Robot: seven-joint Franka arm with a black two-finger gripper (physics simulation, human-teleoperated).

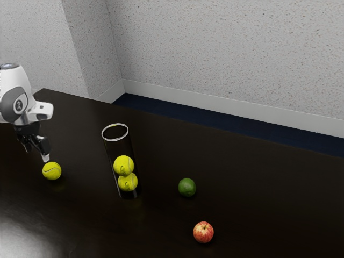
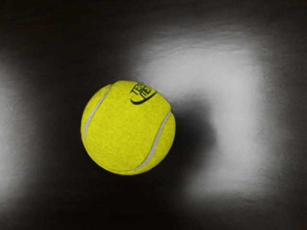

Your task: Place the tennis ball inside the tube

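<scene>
In the exterior view, my gripper (image 1: 36, 153) is at the left, open, its fingers apart and pointing down just above a loose yellow tennis ball (image 1: 52, 171) on the table. From the wrist view, that tennis ball (image 2: 127, 128) lies under my hand with its white seams and dark printed logo facing up. Left of the exterior view's centre stands a clear tube (image 1: 123, 148), upright with its ringed top uncovered. Inside it, an upper ball (image 1: 123, 165) rests on a lower ball (image 1: 128, 183).
A green round fruit (image 1: 187, 187) sits on the dark table (image 1: 269, 188) beyond the tube toward the exterior view's right. Closer to that view's lower edge is a red apple (image 1: 203, 232). A speckled wall (image 1: 226, 54) rises behind the table.
</scene>
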